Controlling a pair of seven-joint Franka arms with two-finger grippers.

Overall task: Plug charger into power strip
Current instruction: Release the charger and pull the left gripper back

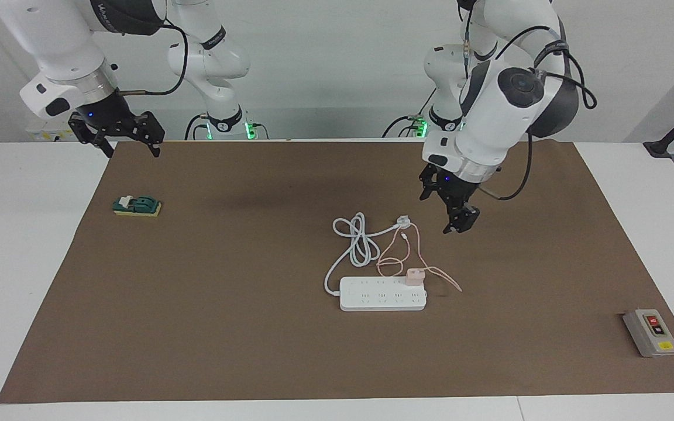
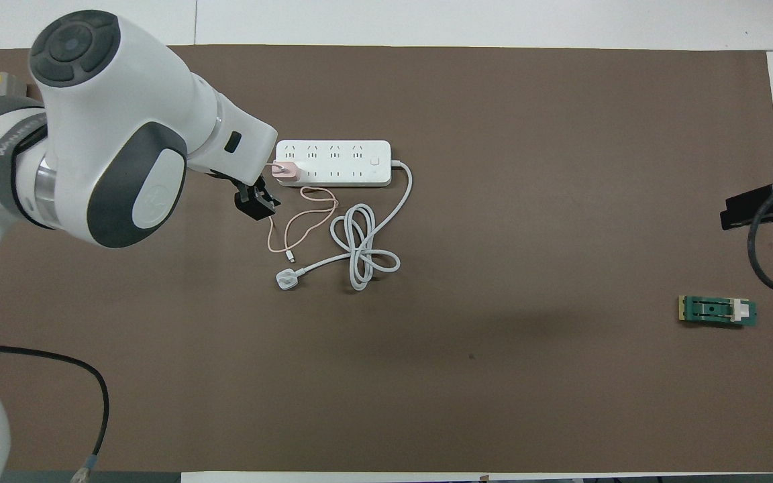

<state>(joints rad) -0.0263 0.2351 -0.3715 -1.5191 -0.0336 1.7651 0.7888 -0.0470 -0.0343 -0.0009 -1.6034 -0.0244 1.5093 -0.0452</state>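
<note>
- Surface: white table (image 1: 27, 245) covered by a brown mat (image 1: 243, 327); pale wall (image 1: 325, 64) at the robots' end.
- Power strip (image 1: 382, 300) lies flat on the mat, toward the left arm's end, its thick white cord (image 1: 356, 240) looped on the side nearer the robots and ending in a white plug (image 1: 403, 221).
- Charger (image 1: 414, 276) sits upright in the strip's end socket, pink cable (image 1: 398, 252) trailing on the mat.
- Left gripper (image 1: 453, 211) raised over the mat beside the cords, jaws released, holding nothing.
- Right gripper (image 1: 119, 135) waits over the mat's side edge, jaws spread, empty.
- Grey button box (image 1: 650, 332): red and yellow labels, text unreadable.
- Green switch block (image 1: 137, 206) lies near the right arm's end.
</note>
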